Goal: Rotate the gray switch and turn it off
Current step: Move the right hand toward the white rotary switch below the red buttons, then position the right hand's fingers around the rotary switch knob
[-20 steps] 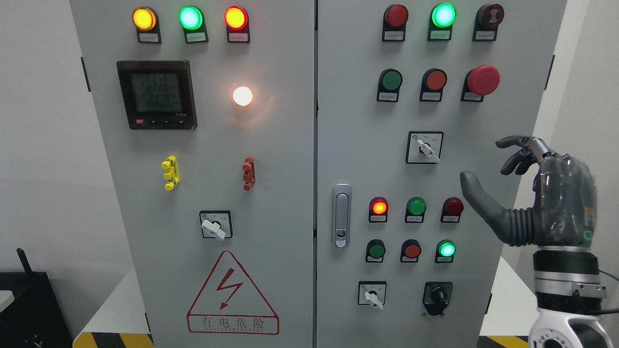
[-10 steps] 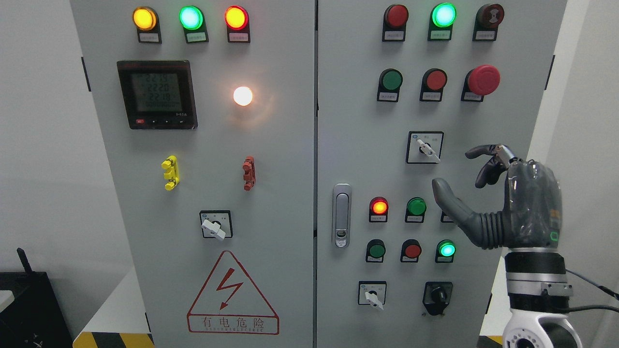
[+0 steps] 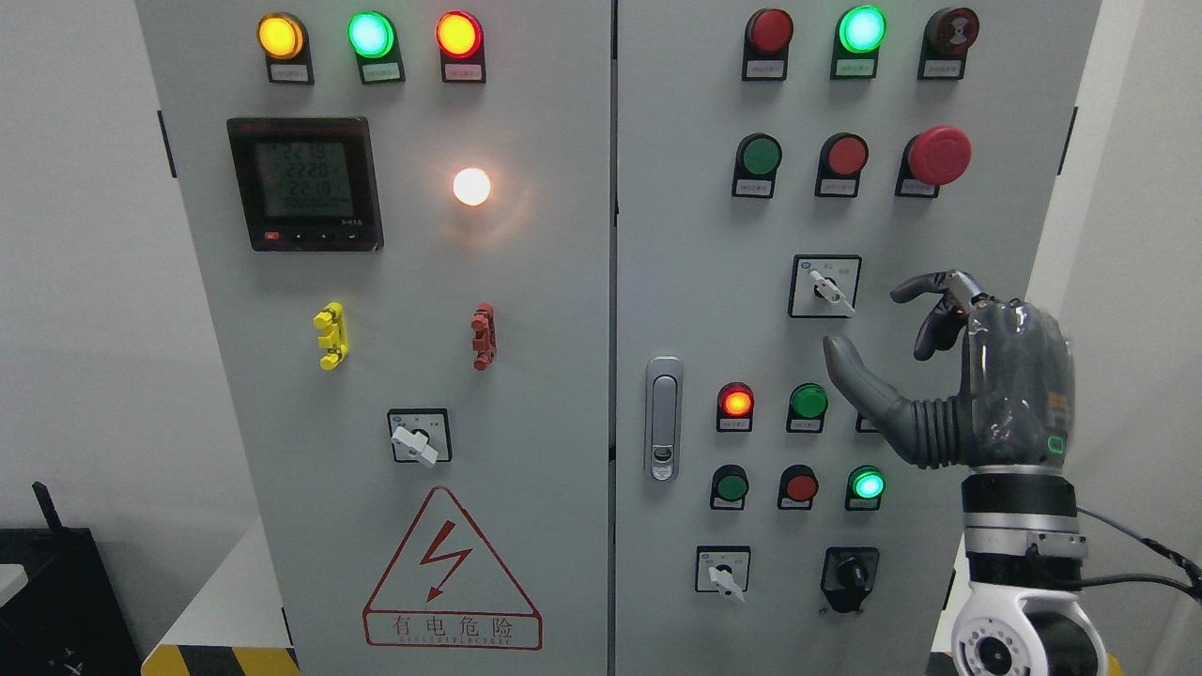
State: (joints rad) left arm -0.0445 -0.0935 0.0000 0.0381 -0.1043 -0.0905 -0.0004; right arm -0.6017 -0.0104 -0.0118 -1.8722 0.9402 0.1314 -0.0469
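Right hand [image 3: 977, 376] released, just right of gray switch [image 3: 825, 286], covering a red lamp [image 3: 864, 422].

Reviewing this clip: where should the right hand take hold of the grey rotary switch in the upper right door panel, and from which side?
Pinch the grey rotary switch by its white lever, which slants toward the lower right. The right hand, open just beside it, would probably best come straight at the panel, thumb under the lever and fingers over it.
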